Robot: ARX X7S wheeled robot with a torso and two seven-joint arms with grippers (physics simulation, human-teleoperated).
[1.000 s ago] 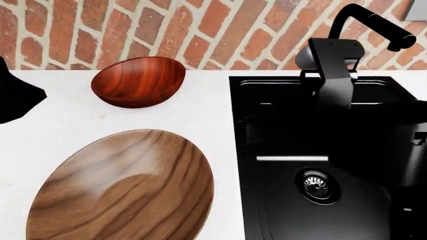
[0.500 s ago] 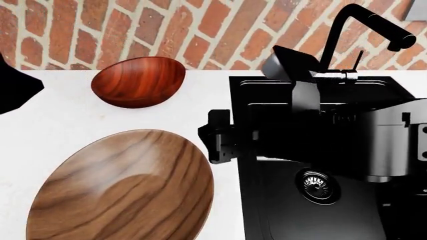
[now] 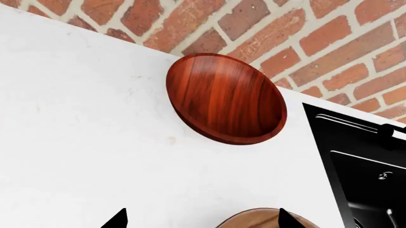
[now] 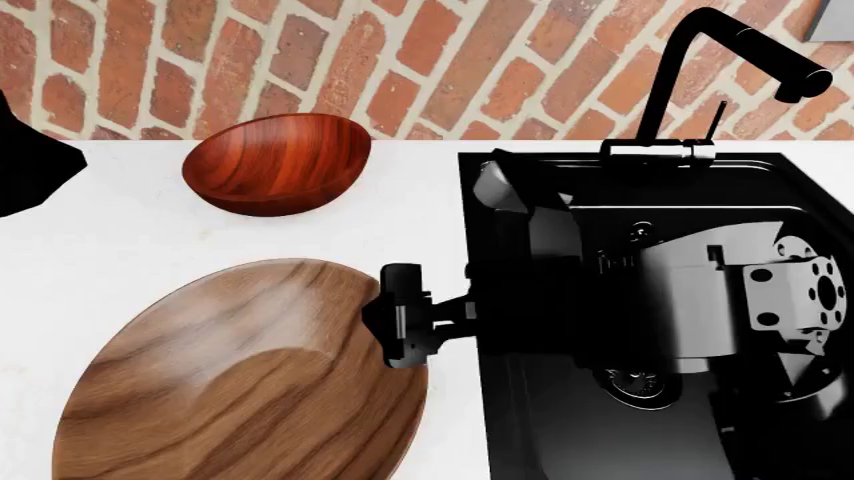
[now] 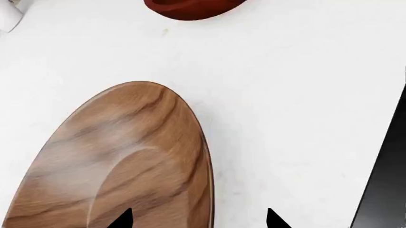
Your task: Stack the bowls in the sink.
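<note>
The larger light walnut bowl (image 4: 247, 385) lies on the white counter at the front left, and it also fills much of the right wrist view (image 5: 127, 161). My right gripper (image 4: 394, 315) reaches across the sink (image 4: 747, 170) to this bowl's right rim. It is open (image 5: 197, 221), with one fingertip (image 5: 120, 219) over the wood and the other over the counter. The smaller reddish-brown bowl (image 4: 276, 160) sits by the brick wall. My left gripper (image 3: 200, 221) is open above the counter, short of that bowl (image 3: 225, 97), holding nothing.
A tall black faucet (image 4: 727, 50) rises behind the basin. The round drain (image 4: 638, 380) is partly covered by my right arm. The brick wall (image 4: 400, 60) closes the counter's back. A dark part of my left arm (image 4: 27, 165) shows at the head view's left edge.
My right arm has swung left from over the sink. Its gripper has gone from above the basin to the walnut bowl's right rim. Neither bowl has moved.
</note>
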